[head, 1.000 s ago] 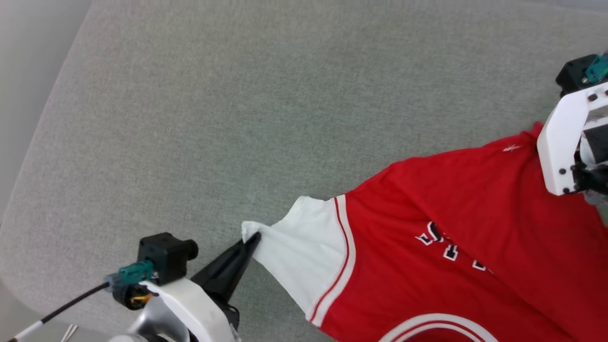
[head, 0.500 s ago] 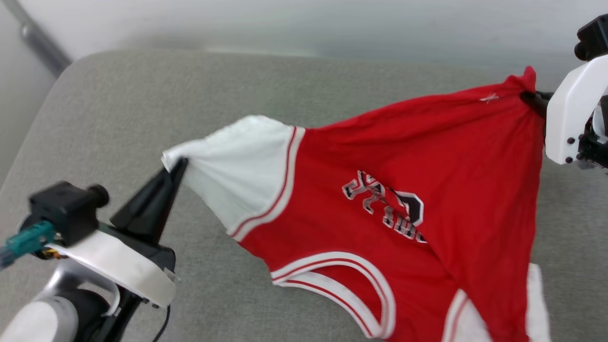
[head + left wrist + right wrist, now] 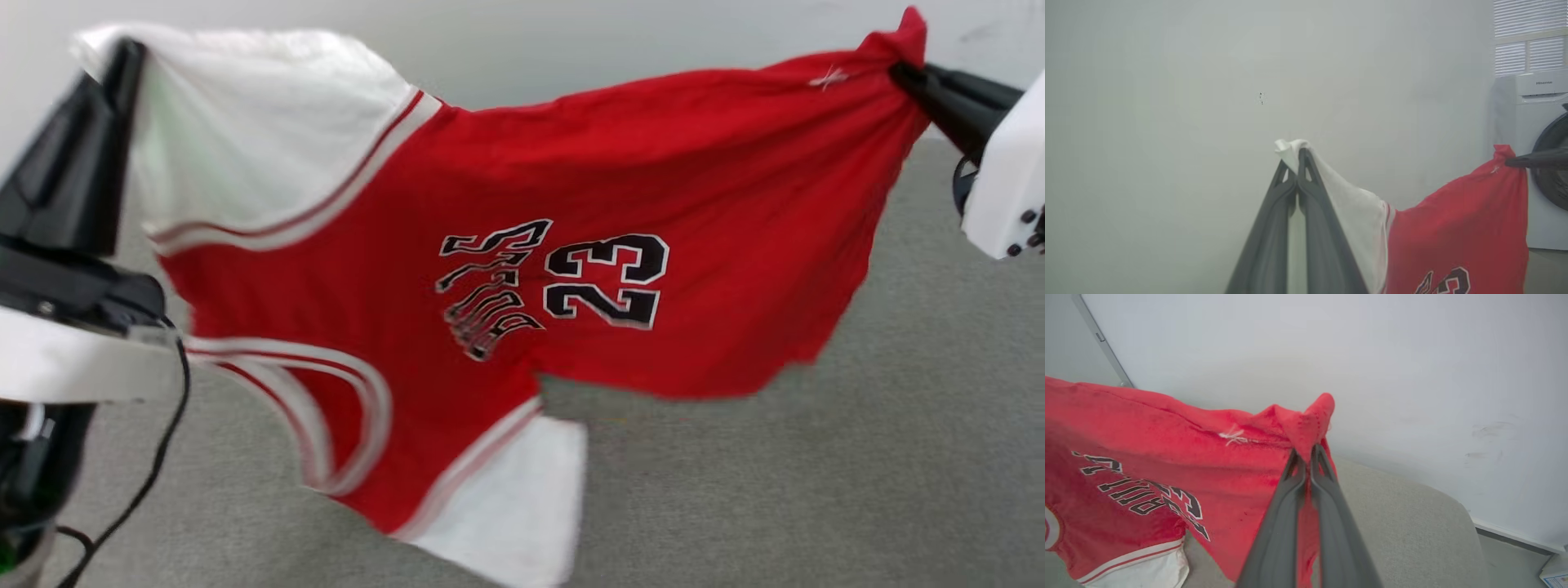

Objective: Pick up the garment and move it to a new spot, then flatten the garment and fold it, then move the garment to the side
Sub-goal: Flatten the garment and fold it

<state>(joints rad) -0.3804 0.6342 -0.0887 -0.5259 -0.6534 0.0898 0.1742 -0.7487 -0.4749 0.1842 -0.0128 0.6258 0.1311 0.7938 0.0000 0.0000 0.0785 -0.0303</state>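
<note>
You are holding the garment (image 3: 506, 171) up in the air, stretched sideways between both grippers above a grey padded surface (image 3: 898, 457). Your left gripper (image 3: 129, 51), at the upper left of the head view, is clenched on the edge of a white sleeve (image 3: 245, 122). In the left wrist view its two dark fingers are pressed together, with a tuft of white cloth poking out above the tips. Your right gripper (image 3: 898, 72), at the upper right of the head view, is clamped on a bunched red corner of the shirt body. In the right wrist view its fingers meet, with a peak of red fabric sticking up past them.

The shirt hangs turned on its side. Its top edge runs fairly taut from one gripper to the other, and the rest droops below. The chest print faces you, with black-and-white lettering (image 3: 490, 290) turned sideways and the number 23 (image 3: 608, 282) just beside it. The striped neck opening (image 3: 343, 408) sags at the lower left. The second white sleeve (image 3: 514, 498) dangles lowest, over the grey surface; whether it touches the surface cannot be told. The head view is slightly blurred.

A pale wall (image 3: 612, 41) stands behind the shirt. In the left wrist view a white washing machine (image 3: 1541, 94) stands at the far right, behind the red cloth.
</note>
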